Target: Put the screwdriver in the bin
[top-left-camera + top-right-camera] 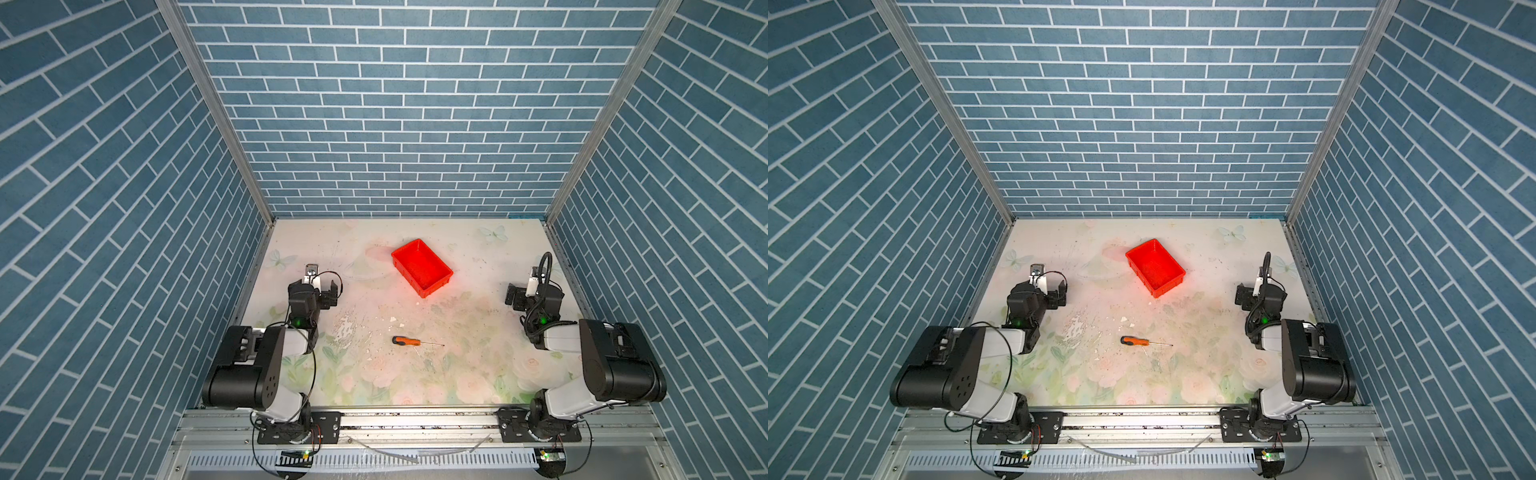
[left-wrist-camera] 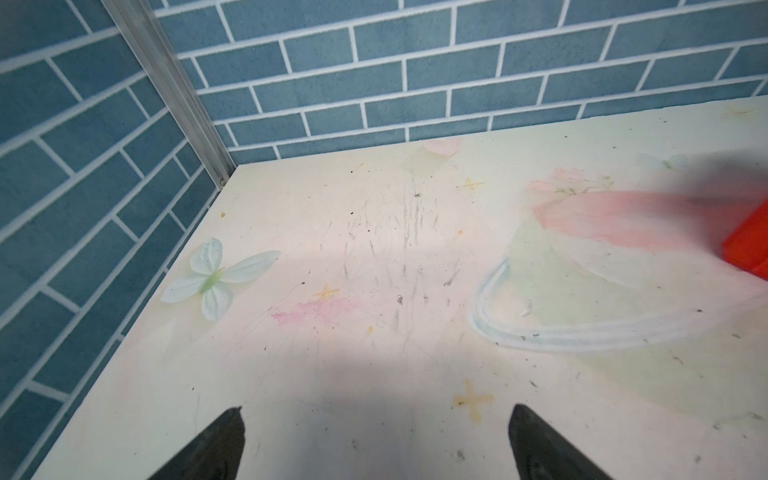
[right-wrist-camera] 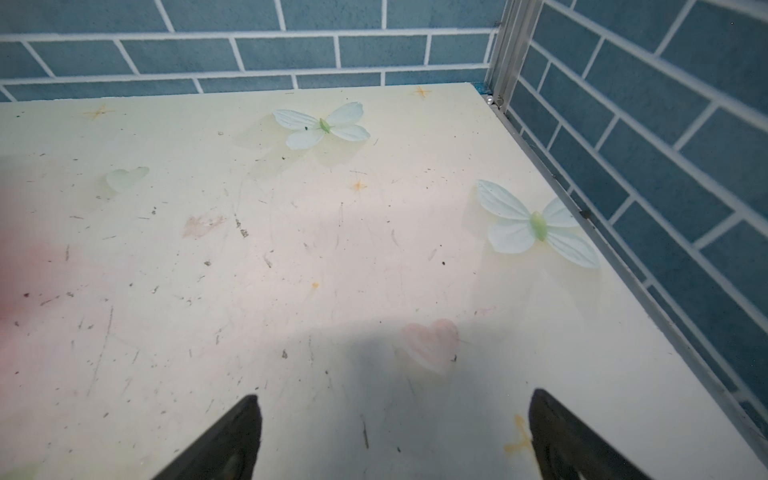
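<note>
Screwdriver (image 1: 409,341) on table (image 1: 478,374), apart from bin (image 1: 422,268)

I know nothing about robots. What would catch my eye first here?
The bright red bin, empty, sits toward the back of the flowered table. Nearer the front lies an orange-handled screwdriver, alone. At either side are the left gripper and right gripper, both open and holding nothing.

We log: screwdriver (image 1: 409,341) on table (image 1: 478,266), behind both jaws, between left gripper (image 2: 376,415) and right gripper (image 3: 395,399) | bin (image 1: 422,268) beyond screwdriver, ahead-right of left jaws, left of right jaws.
</note>
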`<state>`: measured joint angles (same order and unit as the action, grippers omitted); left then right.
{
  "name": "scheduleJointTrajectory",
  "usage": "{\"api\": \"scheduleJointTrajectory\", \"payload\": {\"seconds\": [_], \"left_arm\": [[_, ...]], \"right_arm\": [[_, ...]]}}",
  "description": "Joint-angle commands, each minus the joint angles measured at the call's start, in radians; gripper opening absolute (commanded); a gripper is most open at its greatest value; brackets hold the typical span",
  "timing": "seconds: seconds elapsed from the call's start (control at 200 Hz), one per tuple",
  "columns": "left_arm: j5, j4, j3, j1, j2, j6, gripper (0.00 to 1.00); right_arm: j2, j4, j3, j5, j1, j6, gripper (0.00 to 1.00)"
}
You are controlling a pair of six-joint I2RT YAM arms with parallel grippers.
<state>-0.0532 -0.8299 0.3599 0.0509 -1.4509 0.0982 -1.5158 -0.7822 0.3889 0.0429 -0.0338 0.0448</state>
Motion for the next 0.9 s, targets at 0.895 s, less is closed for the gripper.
{"api": "scheduleJointTrajectory", "payload": {"seconds": [0.895], "left_arm": [[0.333, 1.283, 0.235, 0.362, 0.919, 0.197, 1.0]], "right_arm": [[0.272, 0.975, 0.393, -0.275, 0.738, -0.271, 0.99]]}}
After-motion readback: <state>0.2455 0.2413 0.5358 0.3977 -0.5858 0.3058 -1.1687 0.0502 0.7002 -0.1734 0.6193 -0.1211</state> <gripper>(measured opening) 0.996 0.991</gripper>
